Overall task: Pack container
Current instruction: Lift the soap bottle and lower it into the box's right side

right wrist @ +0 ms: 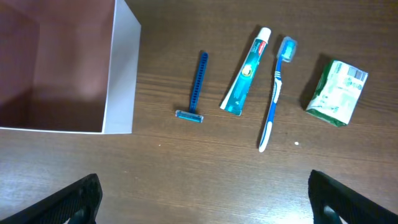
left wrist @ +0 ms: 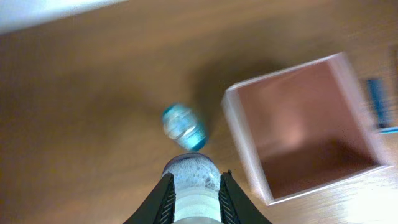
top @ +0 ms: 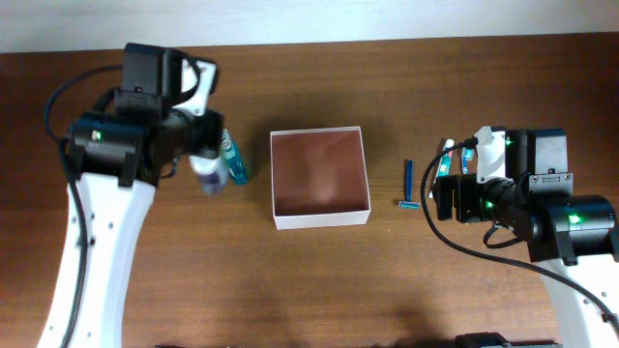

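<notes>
Overhead: the container [top: 274,179] sits mid-table [top: 319,290], square, open side up, with thin white walls and a reddish-brown inside. Both arms are outside it, one on each side.

Left gripper [left wrist: 195,186]: clenched on a purple and white bottle [left wrist: 194,169]. In the left wrist view both fingers [left wrist: 163,200] press against the bottle's sides. The bottle's base is off the table. In the overhead view this gripper and bottle are left of the container, apart from its left wall.

A blue bottle [left wrist: 184,127] is on the wood just beside the held bottle, between it and the container. The left wrist view is blurred, so it is unclear whether this bottle is upright or lying.

Right gripper [right wrist: 204,188]: released, jaws spread wide, nothing between them. Only the dark fingertips [right wrist: 78,198] show, at the lower corners of the right wrist view, above bare wood.

Items right of the container, all flat on the table and apart from one another, listed outward from the container:
- blue razor [right wrist: 196,90], near the right wall but not touching, head toward the gripper
- toothpaste tube [right wrist: 247,71], tilted
- blue-and-white toothbrush [right wrist: 275,96], bristle end away from the gripper
- green packet [right wrist: 339,92], farthest out

In the overhead view the right arm covers part of this group.
</notes>
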You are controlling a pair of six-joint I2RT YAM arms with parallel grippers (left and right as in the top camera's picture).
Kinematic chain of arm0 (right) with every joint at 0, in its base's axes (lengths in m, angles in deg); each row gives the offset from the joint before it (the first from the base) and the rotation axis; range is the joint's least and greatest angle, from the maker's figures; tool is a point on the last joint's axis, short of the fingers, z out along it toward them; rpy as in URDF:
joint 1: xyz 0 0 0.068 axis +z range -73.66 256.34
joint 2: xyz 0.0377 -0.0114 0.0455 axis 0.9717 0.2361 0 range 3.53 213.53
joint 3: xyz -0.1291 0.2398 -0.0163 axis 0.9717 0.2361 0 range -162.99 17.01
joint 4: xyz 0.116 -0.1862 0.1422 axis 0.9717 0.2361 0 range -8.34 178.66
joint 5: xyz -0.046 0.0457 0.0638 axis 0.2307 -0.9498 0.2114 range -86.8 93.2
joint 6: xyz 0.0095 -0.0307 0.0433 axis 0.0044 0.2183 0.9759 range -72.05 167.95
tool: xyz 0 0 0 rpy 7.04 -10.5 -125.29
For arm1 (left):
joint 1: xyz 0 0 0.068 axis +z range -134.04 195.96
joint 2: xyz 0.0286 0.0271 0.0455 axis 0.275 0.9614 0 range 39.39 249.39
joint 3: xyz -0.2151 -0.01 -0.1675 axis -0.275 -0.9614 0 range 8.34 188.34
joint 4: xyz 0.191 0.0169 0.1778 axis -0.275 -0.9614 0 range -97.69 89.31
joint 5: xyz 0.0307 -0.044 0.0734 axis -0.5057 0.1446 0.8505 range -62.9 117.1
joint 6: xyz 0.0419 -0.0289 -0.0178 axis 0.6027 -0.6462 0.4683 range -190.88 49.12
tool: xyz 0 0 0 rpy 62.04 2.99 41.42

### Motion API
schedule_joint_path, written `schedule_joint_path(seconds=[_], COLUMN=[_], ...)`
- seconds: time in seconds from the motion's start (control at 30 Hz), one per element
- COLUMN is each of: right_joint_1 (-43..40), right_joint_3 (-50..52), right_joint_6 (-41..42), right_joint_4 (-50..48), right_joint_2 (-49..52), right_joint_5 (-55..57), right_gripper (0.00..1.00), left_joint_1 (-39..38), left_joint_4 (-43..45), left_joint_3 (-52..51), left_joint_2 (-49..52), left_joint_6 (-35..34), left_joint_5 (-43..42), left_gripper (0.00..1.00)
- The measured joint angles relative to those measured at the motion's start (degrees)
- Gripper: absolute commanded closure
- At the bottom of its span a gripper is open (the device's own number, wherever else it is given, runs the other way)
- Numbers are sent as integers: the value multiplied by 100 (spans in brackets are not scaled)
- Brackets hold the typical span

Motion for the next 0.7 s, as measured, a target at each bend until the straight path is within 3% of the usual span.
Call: schedule_joint_path(seconds=[0.27, 0.7], right_joint_1=[-601, -721], right_joint_3=[-79, -87], right_joint_6=[463, 533], right_joint_4=[68, 127], right_joint_2=[-31, -39], right_joint_5=[332, 332], right_gripper=[1, 2], left_joint_1=[-1521, -2382], left_joint_4=[822, 2638], left_joint_3=[236, 234], left_joint_2=[208, 2723], left_joint_6=[-297, -866], left_joint_5=[-31, 367], left_gripper=[100, 100])
